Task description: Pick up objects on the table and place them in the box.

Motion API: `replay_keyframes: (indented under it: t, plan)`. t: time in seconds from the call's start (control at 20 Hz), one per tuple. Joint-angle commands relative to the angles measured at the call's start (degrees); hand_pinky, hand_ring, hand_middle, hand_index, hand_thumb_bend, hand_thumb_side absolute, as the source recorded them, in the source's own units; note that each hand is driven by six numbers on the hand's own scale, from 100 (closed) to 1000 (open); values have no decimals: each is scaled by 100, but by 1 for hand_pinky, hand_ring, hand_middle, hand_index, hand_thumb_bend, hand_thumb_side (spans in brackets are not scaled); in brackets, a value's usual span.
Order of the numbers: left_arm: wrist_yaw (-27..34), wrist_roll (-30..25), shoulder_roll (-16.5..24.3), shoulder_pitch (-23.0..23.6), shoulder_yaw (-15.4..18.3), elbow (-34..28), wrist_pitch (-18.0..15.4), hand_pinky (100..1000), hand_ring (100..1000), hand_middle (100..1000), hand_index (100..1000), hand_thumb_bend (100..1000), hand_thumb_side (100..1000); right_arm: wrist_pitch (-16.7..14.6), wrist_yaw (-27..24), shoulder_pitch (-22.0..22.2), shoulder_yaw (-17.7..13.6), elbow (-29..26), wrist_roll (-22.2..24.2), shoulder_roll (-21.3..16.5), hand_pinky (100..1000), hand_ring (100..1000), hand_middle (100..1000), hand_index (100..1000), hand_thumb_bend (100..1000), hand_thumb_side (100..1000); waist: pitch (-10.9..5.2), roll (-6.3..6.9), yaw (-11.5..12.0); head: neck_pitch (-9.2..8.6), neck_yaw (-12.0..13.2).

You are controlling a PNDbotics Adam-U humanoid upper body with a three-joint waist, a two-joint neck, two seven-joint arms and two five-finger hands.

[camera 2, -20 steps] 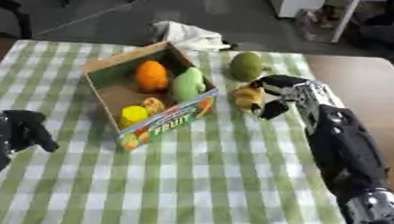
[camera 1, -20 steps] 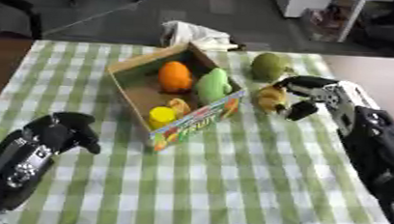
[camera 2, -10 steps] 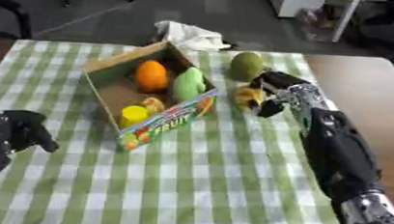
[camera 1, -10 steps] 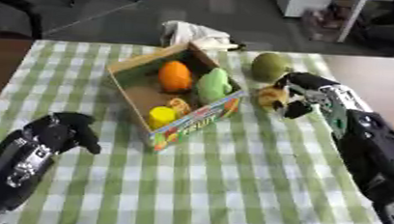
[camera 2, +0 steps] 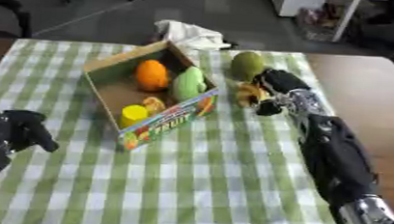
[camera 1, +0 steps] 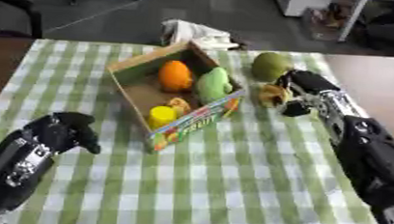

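The right hand (camera 1: 296, 90) is curled round a small yellow-brown object (camera 1: 273, 94) on the counter (camera 1: 256, 175), just beside a green fruit (camera 1: 270, 65) and the box (camera 1: 172, 97). The left hand (camera 1: 60, 132) is rested at lower left, fingers curled, nothing held.

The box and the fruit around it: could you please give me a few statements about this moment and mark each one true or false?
1. The orange fruit lies inside the box. True.
2. The right robot hand is at the small yellowish object, on the table beside the box. True.
3. The round green fruit is already in the box. False: it sits on the checked cloth, outside the box, beyond the right robot hand.
4. The left robot hand holds the yellow item. False: that item is in the box, and the left robot hand is curled, holding nothing, near the lower left.
5. The box lies flipped upside down. False: its open side faces up.
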Motion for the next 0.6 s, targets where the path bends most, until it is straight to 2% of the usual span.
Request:
replay_keyframes:
  t: [0.05,0.25,0.6]
  plan:
    - [12,7,53,-35,47,-105,9,670,571,558,779,100,745,-17,-17,-114,-30,-50,-140,-52,700,511,164,277,100,232,-73,8,7,-53,-3]
    - [21,14,56,-35,54,-105,10,670,571,558,780,100,746,-141,-427,-138,-62,-224,-176,-46,691,494,150,272,100,209,-74,7,4,-47,1]
    - [49,11,63,-42,52,-105,11,670,571,558,780,100,744,-415,-1313,-312,61,-979,-78,-87,687,480,139,268,100,198,-88,6,10,-33,-14]
